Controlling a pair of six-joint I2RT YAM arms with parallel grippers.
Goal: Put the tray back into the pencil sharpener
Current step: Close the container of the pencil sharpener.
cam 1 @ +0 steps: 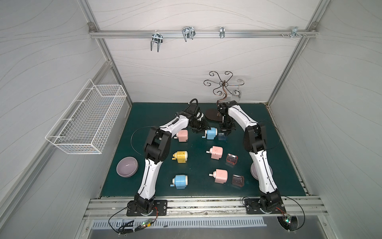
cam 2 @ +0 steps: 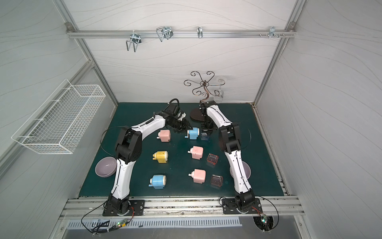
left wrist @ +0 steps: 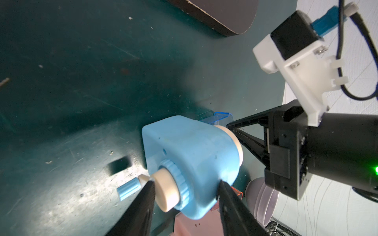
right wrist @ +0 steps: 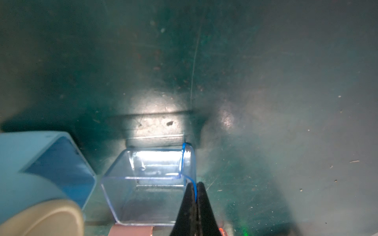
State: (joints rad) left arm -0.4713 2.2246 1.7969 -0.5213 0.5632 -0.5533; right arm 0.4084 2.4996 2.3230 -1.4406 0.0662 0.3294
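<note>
Where the mat (cam 1: 119, 186) is closest to the arm bases, front row: a front blue sharpener (cam 1: 179, 182) sits alone. A front pink sharpener (cam 1: 221, 175) has a dark tray (cam 1: 238, 180) lying just beside it, not inside.
Middle row: a yellow sharpener (cam 1: 180, 156) sits alone. A middle pink sharpener (cam 1: 217, 152) has a red-edged tray (cam 1: 231, 159) near it, also out.
Back row, the job: the far blue sharpener (left wrist: 190, 147) lies with its open hole (right wrist: 61, 163) facing the blue tray (right wrist: 143, 196).
Left gripper (left wrist: 186, 182): its fingers are part way open around the far blue sharpener, one touching each side. I think it holds the sharpener so it cannot slide when the tray is pushed.
Right gripper (right wrist: 195, 186): it is pinched tight on one thin wall of the blue tray, on the side away from the hole, so it can push from behind.
Where the tray is: just beside the hole, not in yet. I cannot tell if it touches the mat.
Next, I think: a straight, gentle push toward the hole.
Farthest: a curly stand (cam 1: 221, 83) by the back wall, out of the way.
</note>
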